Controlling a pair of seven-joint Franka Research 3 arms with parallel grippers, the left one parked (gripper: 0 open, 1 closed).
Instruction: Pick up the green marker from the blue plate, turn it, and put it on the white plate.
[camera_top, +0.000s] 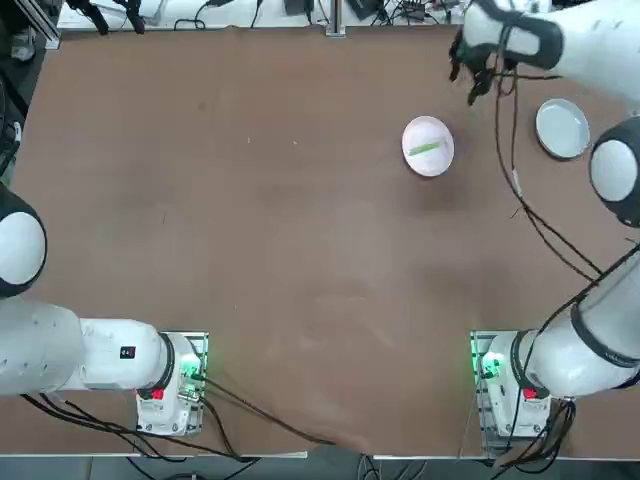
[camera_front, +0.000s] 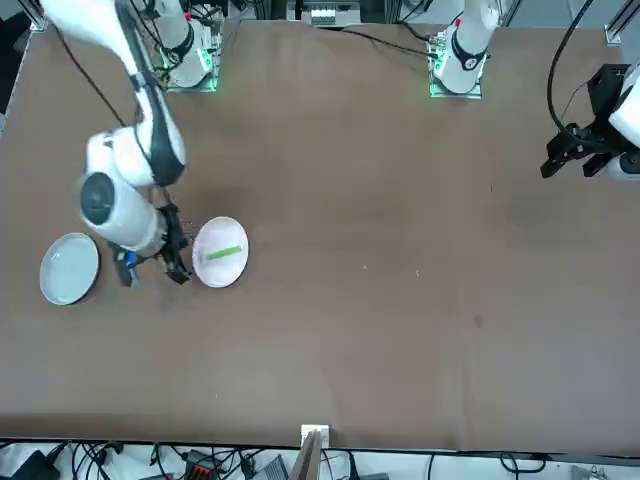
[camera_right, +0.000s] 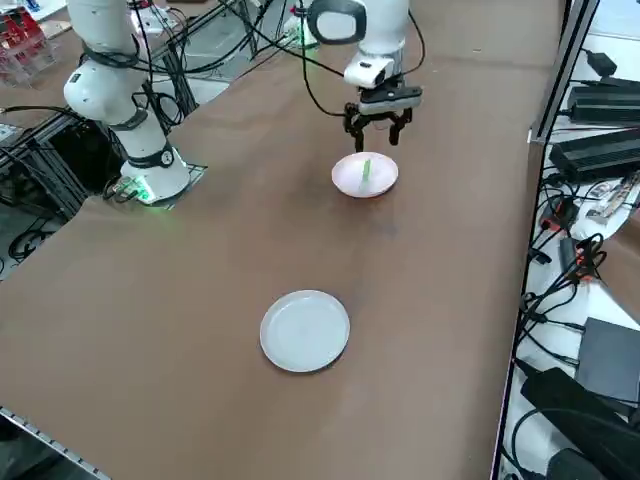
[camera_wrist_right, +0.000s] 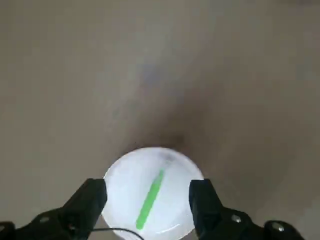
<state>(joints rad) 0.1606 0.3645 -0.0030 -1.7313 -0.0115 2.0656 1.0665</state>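
Observation:
The green marker (camera_top: 425, 149) lies flat on the white plate (camera_top: 441, 160), apart from any finger. My right gripper (camera_top: 466, 80) hangs open and empty above the table, just beyond that plate. In the right wrist view the marker (camera_wrist_right: 150, 200) shows on the plate (camera_wrist_right: 122, 177) between the two spread black fingers (camera_wrist_right: 90, 197). The blue plate (camera_top: 562, 128) stands empty further towards the table's right edge. The right side view shows the gripper (camera_right: 376, 136) over the far rim of the white plate (camera_right: 346, 181), with the marker (camera_right: 366, 170) on it and the blue plate (camera_right: 305, 330) nearer the camera.
Brown table surface spreads all around both plates. Black cables (camera_top: 520, 180) hang from my right arm over the table between the plates. Cables and power supplies (camera_right: 600, 110) lie off the far table edge.

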